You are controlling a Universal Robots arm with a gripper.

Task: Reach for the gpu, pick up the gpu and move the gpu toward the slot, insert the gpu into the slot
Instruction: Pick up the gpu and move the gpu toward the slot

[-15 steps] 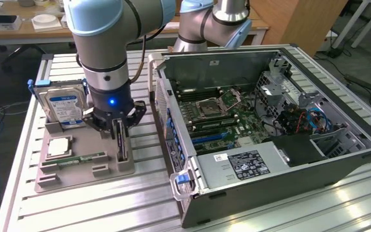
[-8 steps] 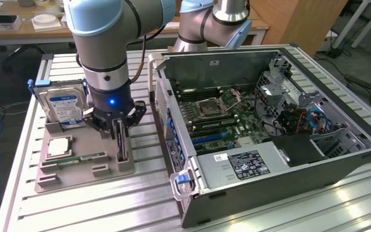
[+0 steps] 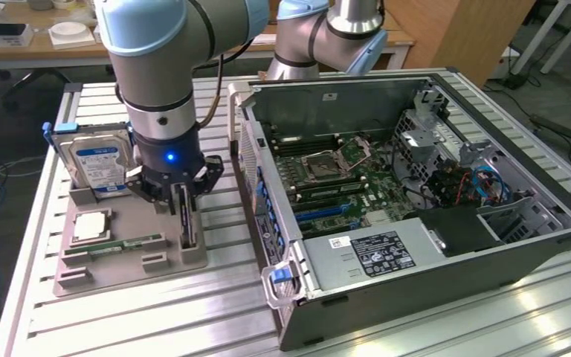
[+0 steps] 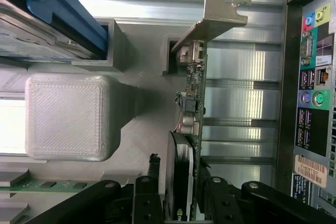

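The gpu (image 3: 185, 220) stands on edge in a grey holder (image 3: 117, 264) on the exterior view's left, its silver bracket (image 4: 215, 19) sitting in the holder's notch. From the wrist I see the green card (image 4: 192, 103) edge-on, with its black fan side between my fingers. My gripper (image 3: 184, 199) (image 4: 180, 178) points straight down over it, one black finger (image 4: 149, 187) against the fan side and the other against the board side, shut on the card. The slot (image 3: 323, 213) is a blue strip on the green motherboard inside the open computer case (image 3: 523, 245).
A blue-labelled hard drive (image 3: 97, 160) stands upright in the same holder, with a CPU (image 3: 89, 223) lying flat and a memory stick (image 3: 125, 244) standing on its long edge beside it. The case's rear panel (image 4: 315, 87) is close by. A second arm (image 3: 326, 37) stands behind the case.
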